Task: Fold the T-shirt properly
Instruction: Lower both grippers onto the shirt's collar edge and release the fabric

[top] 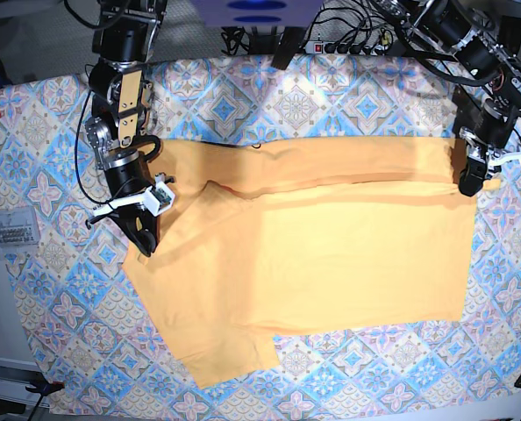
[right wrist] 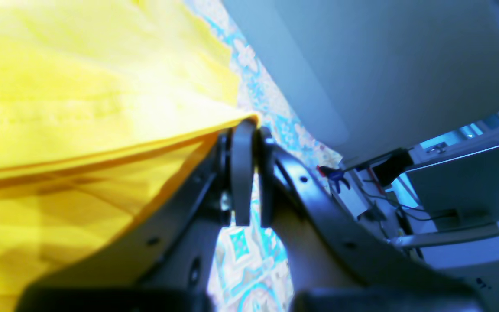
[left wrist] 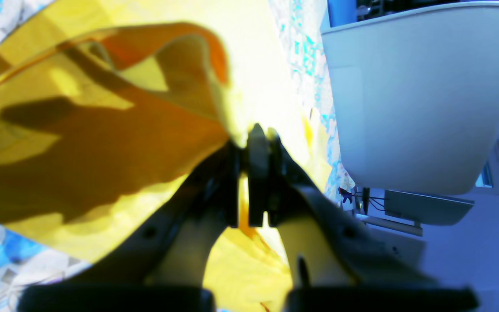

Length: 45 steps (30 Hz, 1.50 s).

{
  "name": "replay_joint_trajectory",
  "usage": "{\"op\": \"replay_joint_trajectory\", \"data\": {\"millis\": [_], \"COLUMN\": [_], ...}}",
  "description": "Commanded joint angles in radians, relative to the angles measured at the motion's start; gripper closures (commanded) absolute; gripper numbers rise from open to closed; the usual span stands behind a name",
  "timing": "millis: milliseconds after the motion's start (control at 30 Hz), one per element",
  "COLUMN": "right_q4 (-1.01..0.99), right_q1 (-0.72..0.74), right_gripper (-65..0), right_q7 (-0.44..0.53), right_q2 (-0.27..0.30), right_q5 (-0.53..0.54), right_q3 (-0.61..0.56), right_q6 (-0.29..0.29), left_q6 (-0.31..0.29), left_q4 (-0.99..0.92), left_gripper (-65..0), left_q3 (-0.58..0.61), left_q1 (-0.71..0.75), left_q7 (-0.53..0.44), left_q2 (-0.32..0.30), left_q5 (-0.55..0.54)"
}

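Note:
The yellow-orange T-shirt (top: pixel 331 254) lies spread across the patterned tablecloth (top: pixel 59 289), its far edge doubled over toward the middle. One short sleeve sticks out at the near left. My left gripper (top: pixel 471 181) is at the shirt's right far corner. In the left wrist view the left gripper (left wrist: pixel 260 134) is shut on a pinch of the T-shirt (left wrist: pixel 102 143), which hangs in folds. My right gripper (top: pixel 145 241) is at the shirt's left edge. In the right wrist view the right gripper (right wrist: pixel 248 128) is shut on the hem of the T-shirt (right wrist: pixel 80 108).
A clear box of small parts (top: pixel 6 232) sits at the table's left edge. Cables run along the left side. A pale rounded chair back (left wrist: pixel 418 95) stands beyond the table, and shows as the chair back (right wrist: pixel 362 65) in the right wrist view.

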Motion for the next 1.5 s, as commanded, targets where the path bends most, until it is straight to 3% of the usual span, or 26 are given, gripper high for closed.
{"op": "replay_joint_trajectory", "data": {"millis": [0, 400, 500, 600, 700, 767, 833, 1200, 1267, 1467], "right_q4": [0.014, -0.082, -0.082, -0.082, -0.074, -0.072, -0.072, -0.074, -0.074, -0.042], "right_q1": [0.011, 0.013, 0.013, 0.006, 0.002, -0.012, -0.014, 0.006, 0.013, 0.01], "right_gripper": [-0.2, -1.2, -8.2, -17.6, -22.6, -23.5, -23.7, -23.7, -23.7, -23.4], "right_q7": [0.017, 0.011, 0.011, 0.013, 0.016, 0.016, 0.013, 0.011, 0.01, -0.138], "right_q2": [0.003, 0.003, 0.003, 0.003, 0.003, 0.003, 0.003, 0.0, -0.024, -0.047], "right_q5": [0.016, 0.016, 0.016, 0.016, 0.017, 0.02, 0.02, 0.022, 0.02, 0.014], "right_q3": [-0.006, -0.052, -0.05, -0.05, -0.05, -0.049, -0.049, -0.053, -0.049, -0.04], "right_q6": [-0.017, -0.019, -0.019, -0.022, -0.023, -0.023, -0.023, -0.019, -0.019, -0.014], "left_q6": [-0.007, -0.007, -0.007, -0.005, 0.053, 0.119, 0.14, 0.144, 0.144, 0.145], "left_q4": [0.018, 0.013, 0.011, 0.011, 0.011, 0.011, 0.011, 0.013, 0.013, 0.013], "left_gripper": [0.0, 0.0, -0.6, -8.1, -15.7, -19.9, -22.5, -23.2, -23.1, -23.1], "left_q3": [-0.002, 0.002, 0.002, 0.002, -0.001, 0.001, 0.001, 0.001, 0.002, 0.082], "left_q1": [-0.007, -0.012, -0.009, -0.006, -0.006, -0.004, -0.002, -0.042, -0.055, -0.036], "left_q7": [-0.011, -0.047, -0.044, -0.045, -0.045, -0.041, -0.041, -0.044, -0.039, -0.045], "left_q2": [-0.016, -0.006, -0.004, -0.004, -0.004, -0.004, -0.004, -0.003, -0.003, -0.009], "left_q5": [-0.005, 0.041, 0.043, 0.043, 0.049, 0.049, 0.049, 0.041, 0.043, 0.066]}}
